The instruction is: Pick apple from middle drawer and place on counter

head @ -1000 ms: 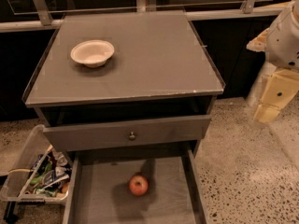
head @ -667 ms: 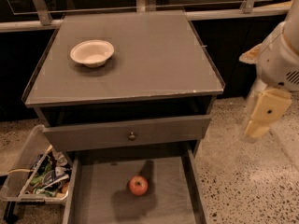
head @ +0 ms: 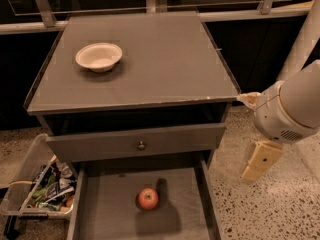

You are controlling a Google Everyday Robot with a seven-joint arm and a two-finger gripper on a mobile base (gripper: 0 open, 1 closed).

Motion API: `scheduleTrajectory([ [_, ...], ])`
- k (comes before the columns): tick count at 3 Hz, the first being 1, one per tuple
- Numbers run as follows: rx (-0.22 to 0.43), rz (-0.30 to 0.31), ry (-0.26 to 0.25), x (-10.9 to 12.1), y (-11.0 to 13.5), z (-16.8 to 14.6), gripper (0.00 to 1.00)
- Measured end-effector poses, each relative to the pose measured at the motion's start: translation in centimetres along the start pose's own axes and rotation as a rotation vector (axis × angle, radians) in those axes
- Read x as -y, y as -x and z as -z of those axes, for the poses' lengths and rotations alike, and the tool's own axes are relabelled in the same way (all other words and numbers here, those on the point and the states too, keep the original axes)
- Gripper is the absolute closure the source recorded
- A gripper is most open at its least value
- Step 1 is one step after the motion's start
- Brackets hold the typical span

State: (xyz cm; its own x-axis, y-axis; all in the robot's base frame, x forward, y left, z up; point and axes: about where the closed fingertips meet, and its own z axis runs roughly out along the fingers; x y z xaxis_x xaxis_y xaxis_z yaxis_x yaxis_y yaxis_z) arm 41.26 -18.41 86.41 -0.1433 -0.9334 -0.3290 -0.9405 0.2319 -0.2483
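Note:
The red apple (head: 148,198) lies on the dark floor of the open middle drawer (head: 105,219), near its middle. The counter (head: 165,59) is the flat grey top of the cabinet above it. My gripper (head: 259,161) hangs from the white arm at the right, beside the cabinet, level with the closed drawer front, to the right of and above the apple. It holds nothing that I can see.
A white bowl (head: 99,56) stands on the counter's left side. A closed drawer front with a round knob (head: 141,145) sits above the open drawer. A clear bin of packets (head: 42,186) stands on the speckled floor at the left. A metal rail runs behind.
My arm and gripper have moved down and to the left, closer to the cabinet's right side. The apple and bowl have not moved.

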Motion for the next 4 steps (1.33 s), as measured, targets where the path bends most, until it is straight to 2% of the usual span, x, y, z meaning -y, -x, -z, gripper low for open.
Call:
scheduleTrajectory([
  [2,-0.009,0.002,0.014,-0.4,0.4,-1.1,0.0],
  [3,0.008,-0.004,0.046,-1.3,1.2,-4.8,0.0],
  [4,0.085,-0.009,0.062,-1.7,1.3,-9.0,0.0],
])
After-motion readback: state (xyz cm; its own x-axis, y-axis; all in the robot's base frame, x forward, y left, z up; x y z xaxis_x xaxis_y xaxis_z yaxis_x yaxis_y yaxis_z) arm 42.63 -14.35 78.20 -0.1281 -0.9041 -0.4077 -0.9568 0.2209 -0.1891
